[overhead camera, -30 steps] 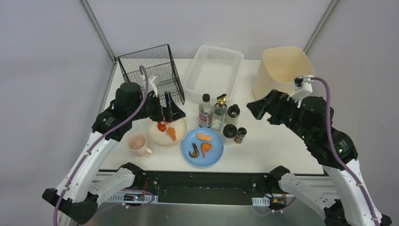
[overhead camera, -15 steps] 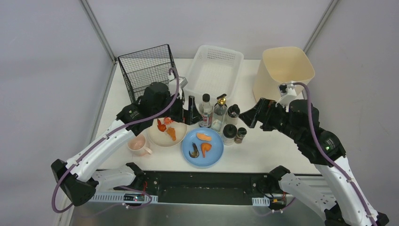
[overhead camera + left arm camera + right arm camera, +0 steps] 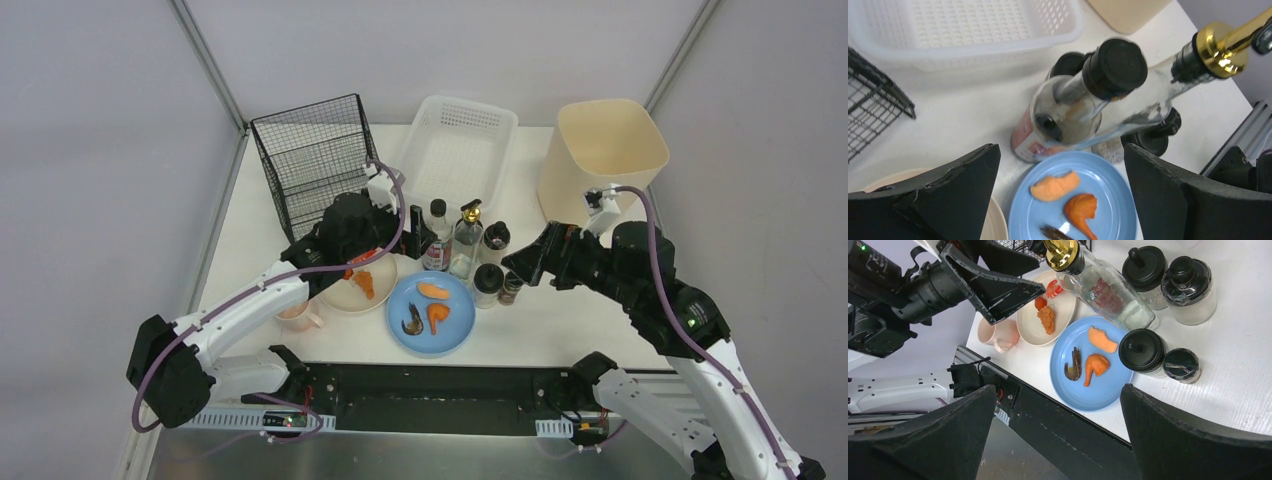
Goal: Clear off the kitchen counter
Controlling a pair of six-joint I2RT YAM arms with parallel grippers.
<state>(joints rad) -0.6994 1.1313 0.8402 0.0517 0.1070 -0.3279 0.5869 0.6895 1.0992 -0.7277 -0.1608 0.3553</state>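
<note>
On the surface (image 3: 570, 325), a capped bottle (image 3: 1068, 110) and a pump bottle (image 3: 1153, 100) stand ahead of the left jaws, with a plate (image 3: 1108, 180) nearer those jaws. A jar (image 3: 1142, 350) stands ahead of the right jaws.

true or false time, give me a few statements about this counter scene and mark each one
1. The left gripper and the right gripper are both open and hold nothing. True.
2. The blue plate is empty. False: three food pieces lie on it.
3. The white basket holds nothing. True.
4. The pink cup sits inside the wire basket. False: it stands on the kitchen counter beside the cream plate.
</note>
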